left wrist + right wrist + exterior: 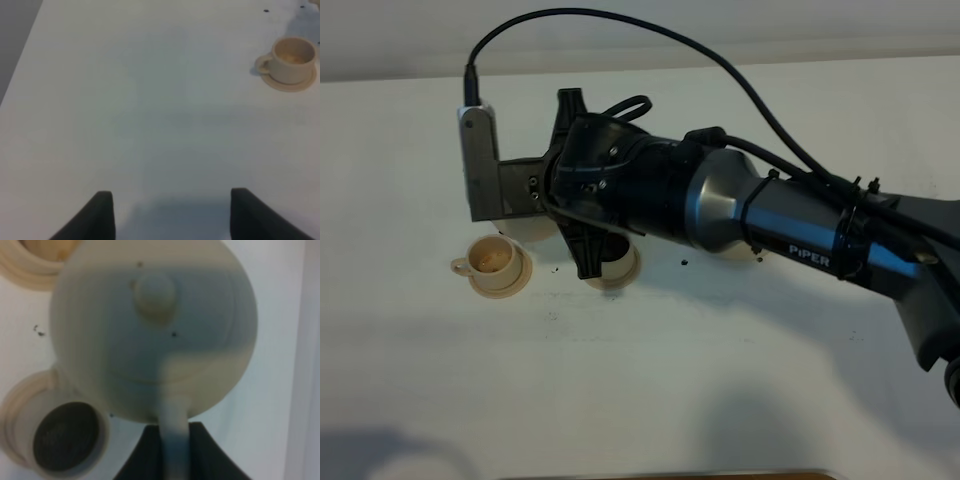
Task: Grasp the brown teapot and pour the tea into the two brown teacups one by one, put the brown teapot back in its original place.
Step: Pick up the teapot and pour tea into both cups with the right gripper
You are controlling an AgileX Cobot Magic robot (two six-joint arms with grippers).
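Tabletop (pixel 720 380) was matte white. Over it the right gripper (pixel 173 450) pinched the loop handle of the squat, smooth brown teapot (pixel 150 330). Just beside the teapot sat the round dark-filled teacup (pixel 65 437), and farther off the tan-filled teacup (pixel 492 260). The left gripper (pixel 170 215) gaped wide, empty.

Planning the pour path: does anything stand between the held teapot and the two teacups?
Nothing visible does. The right gripper holds the brown teapot by its handle. The near teacup and the far teacup sit just beside its body, with only tiny dark specks on the table between them.
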